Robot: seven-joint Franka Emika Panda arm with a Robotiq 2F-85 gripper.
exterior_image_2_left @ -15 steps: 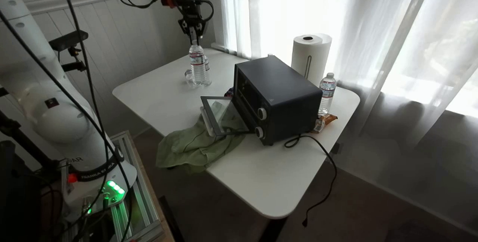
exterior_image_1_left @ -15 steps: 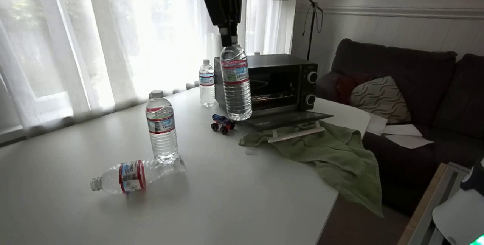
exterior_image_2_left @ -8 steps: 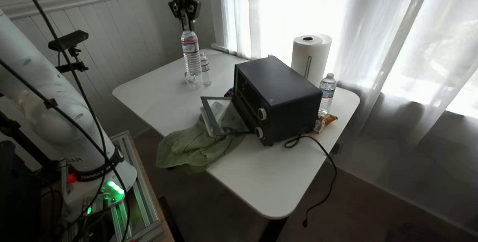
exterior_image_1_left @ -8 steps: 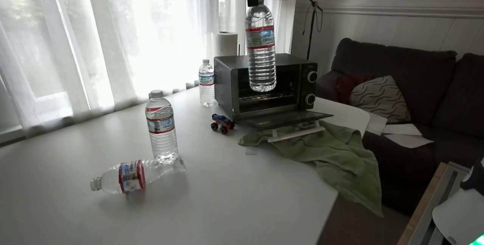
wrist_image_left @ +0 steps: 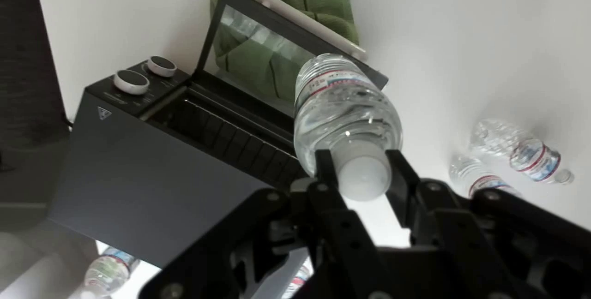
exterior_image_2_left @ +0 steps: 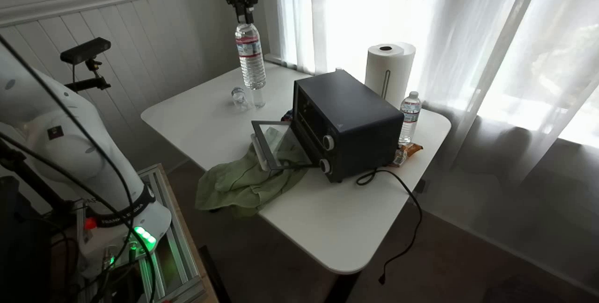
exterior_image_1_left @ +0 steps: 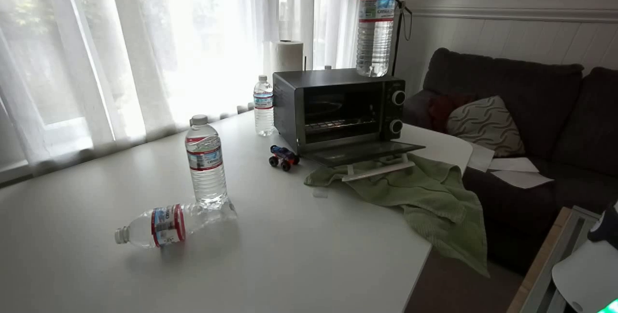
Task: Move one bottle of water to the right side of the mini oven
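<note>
"Where your table (exterior_image_1_left: 289, 255) starts at the left of an exterior view, what do you have?"

"You have a bottle lying on its side (exterior_image_1_left: 175, 225), cap to the left, with an upright bottle (exterior_image_1_left: 206, 163) just beside its base end; whether the two touch, you can't tell."

"And nearer the middle?"

"A third bottle (exterior_image_1_left: 263, 106) stands just beside the left wall of your mini oven (exterior_image_1_left: 328, 78). You find a toy truck (exterior_image_1_left: 284, 158) near the oven's front corner and a paper towel roll (exterior_image_1_left: 288, 57) behind the oven, and the oven door (exterior_image_1_left: 362, 152) lies folded down."

"So where is your bottle of water (exterior_image_1_left: 376, 25)?"

"You hold it in the air, nearly upright, its base seen against the right end of the oven's top."

"And your gripper (exterior_image_2_left: 245, 18)?"

"It points down in an exterior view, jaws closed on the bottle's neck, and in the wrist view you see the white cap (wrist_image_left: 364, 176) between them."

"And at the far right?"

"Your green towel (exterior_image_1_left: 425, 192) spreads under that door and hangs over the table's edge. Past it you have a dark sofa (exterior_image_1_left: 507, 78) with a patterned cushion (exterior_image_1_left: 485, 124)."
</note>
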